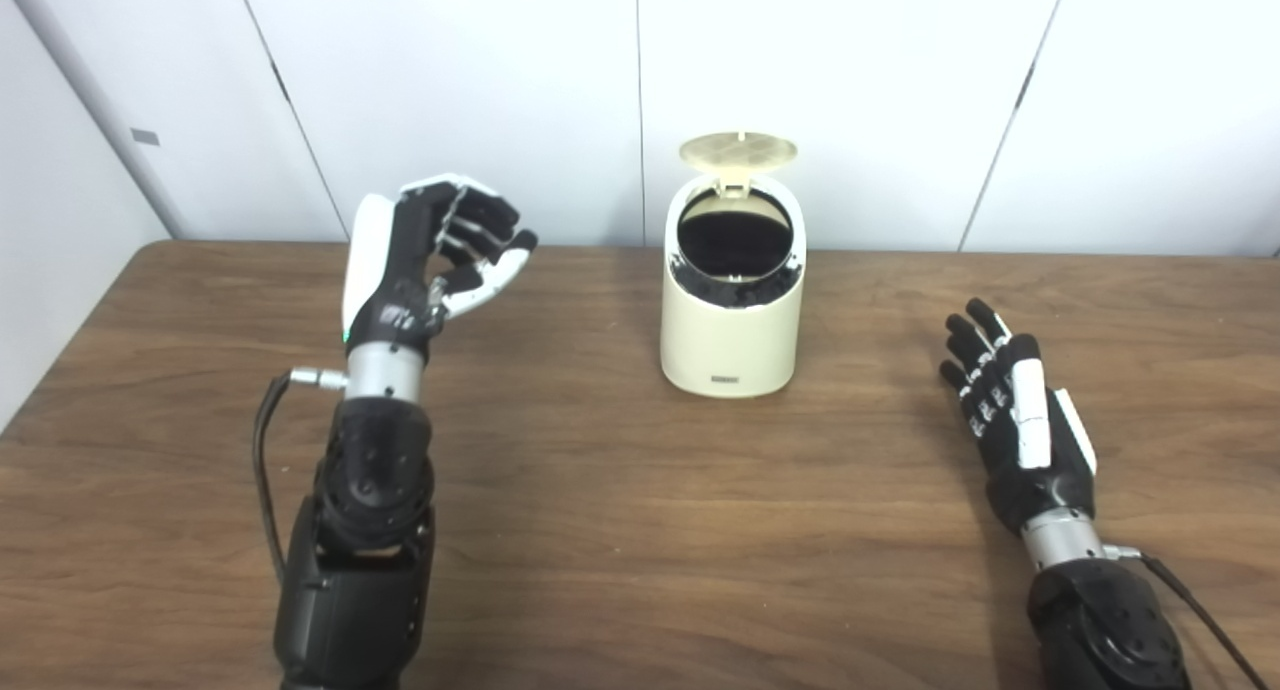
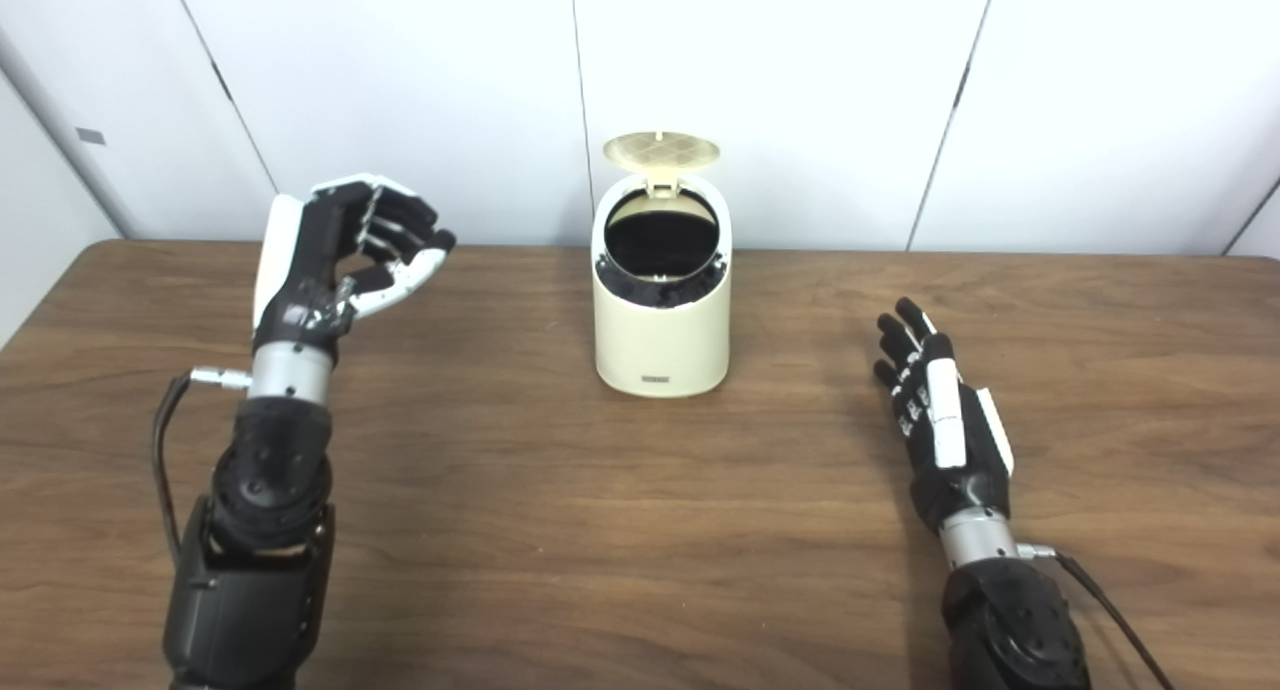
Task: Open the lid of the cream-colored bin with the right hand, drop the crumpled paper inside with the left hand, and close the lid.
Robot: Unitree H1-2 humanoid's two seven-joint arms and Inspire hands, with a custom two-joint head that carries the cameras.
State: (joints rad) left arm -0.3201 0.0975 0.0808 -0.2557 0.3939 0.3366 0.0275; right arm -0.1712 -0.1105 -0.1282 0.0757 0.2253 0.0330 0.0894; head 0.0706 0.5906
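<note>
Left eye view: the cream-colored bin (image 1: pixel 732 320) stands upright on the wooden table (image 1: pixel 620 530), toward the far edge and close to the white wall panels (image 1: pixel 840 70). Its round lid (image 1: pixel 738 150) is raised on the rear hinge, exposing a dark interior; no paper can be made out inside or anywhere on the table. A small dark label sits low on the bin's front. The left hand (image 1: pixel 430 255) is held up above the table, left of the bin and clear of it, fingers curled in toward the thumb; nothing shows in its grasp. The right hand (image 1: pixel 1010 410) lies low over the table, right of the bin and nearer the camera, fingers extended and spread, holding nothing. Right eye view: the same arrangement, with the bin (image 2: pixel 660 310) nearer the picture's centre and more table visible to its right, out to the far right corner; the table's left edge is cut shorter. The ribbed underside of the lid (image 2: pixel 661 150) shows. Bare table lies between the bin and each hand, and in front of the bin to the near edge.
</note>
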